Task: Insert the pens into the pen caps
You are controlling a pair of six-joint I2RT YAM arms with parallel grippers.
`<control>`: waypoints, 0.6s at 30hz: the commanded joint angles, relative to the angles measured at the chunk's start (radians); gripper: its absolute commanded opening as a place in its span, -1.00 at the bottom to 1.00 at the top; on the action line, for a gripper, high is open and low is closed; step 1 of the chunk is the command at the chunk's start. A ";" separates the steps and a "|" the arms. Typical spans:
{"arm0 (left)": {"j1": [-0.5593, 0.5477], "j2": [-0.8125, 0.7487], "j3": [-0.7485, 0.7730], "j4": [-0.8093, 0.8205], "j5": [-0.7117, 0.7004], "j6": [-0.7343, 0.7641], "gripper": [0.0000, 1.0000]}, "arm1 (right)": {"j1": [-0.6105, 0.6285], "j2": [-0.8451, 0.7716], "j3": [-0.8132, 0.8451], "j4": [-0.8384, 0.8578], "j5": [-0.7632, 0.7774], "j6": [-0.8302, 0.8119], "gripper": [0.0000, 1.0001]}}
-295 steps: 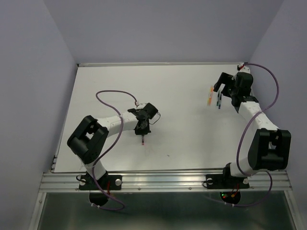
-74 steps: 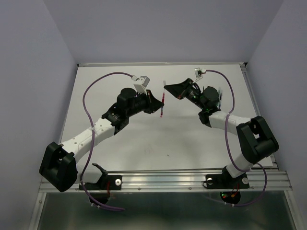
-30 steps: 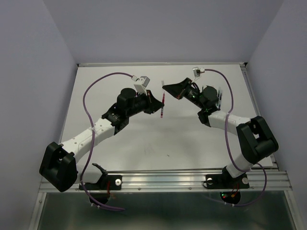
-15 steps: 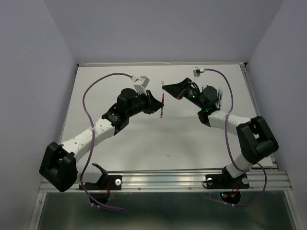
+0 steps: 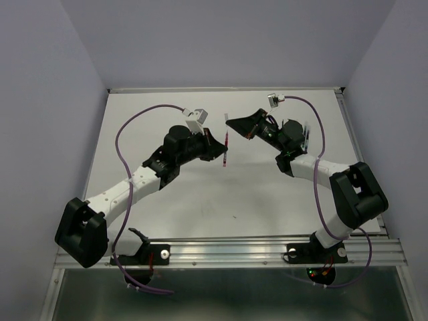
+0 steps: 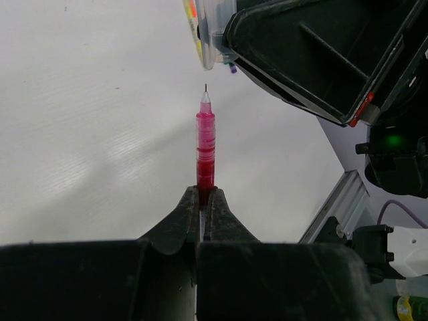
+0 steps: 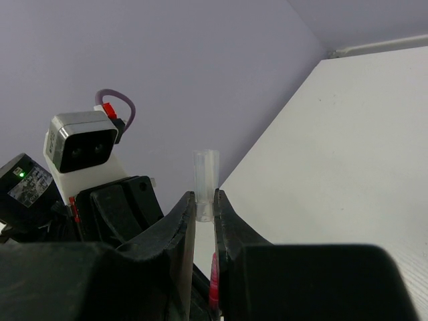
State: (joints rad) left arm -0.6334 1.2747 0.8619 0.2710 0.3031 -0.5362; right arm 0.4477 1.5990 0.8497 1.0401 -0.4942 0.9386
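Note:
My left gripper (image 5: 219, 148) is shut on the middle of a maroon-red pen (image 5: 227, 148), raised above the middle of the table. In the left wrist view the pen (image 6: 205, 144) stands straight out of the fingertips (image 6: 215, 200), with its fine tip bare. My right gripper (image 5: 231, 123) is shut on a clear pen cap (image 7: 206, 175), whose open end sticks out past the fingers. The cap (image 6: 209, 37) hangs just beyond the pen's tip, a small gap apart and slightly off its line. The red pen (image 7: 213, 287) shows below the right gripper's jaws.
The white table (image 5: 267, 194) is fenced by lilac walls, with a metal rail (image 5: 227, 251) along the near edge. A small dark speck (image 5: 234, 216) lies near the front. The left wrist camera (image 7: 80, 144) faces the right gripper closely. Purple cables (image 5: 144, 114) loop over both arms.

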 commanded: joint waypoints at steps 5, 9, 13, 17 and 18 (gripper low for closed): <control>-0.006 -0.051 -0.014 0.062 -0.016 -0.001 -1.00 | 0.011 0.003 0.020 0.043 -0.007 -0.021 -0.63; -0.006 -0.055 -0.018 0.068 -0.015 0.001 -1.00 | 0.011 0.010 0.023 0.038 -0.012 -0.023 -0.63; -0.008 -0.058 -0.021 0.073 -0.018 -0.002 -1.00 | 0.011 0.019 0.029 0.034 -0.017 -0.021 -0.63; -0.011 -0.060 -0.023 0.076 -0.021 -0.005 -1.00 | 0.011 0.013 0.026 0.043 -0.021 -0.017 -0.63; -0.012 -0.058 -0.021 0.076 -0.024 -0.005 -1.00 | 0.011 0.013 0.026 0.041 -0.023 -0.017 -0.63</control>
State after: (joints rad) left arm -0.6342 1.2568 0.8562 0.2817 0.2932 -0.5411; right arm 0.4477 1.6192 0.8501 1.0355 -0.5030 0.9340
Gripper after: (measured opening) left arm 0.059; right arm 0.185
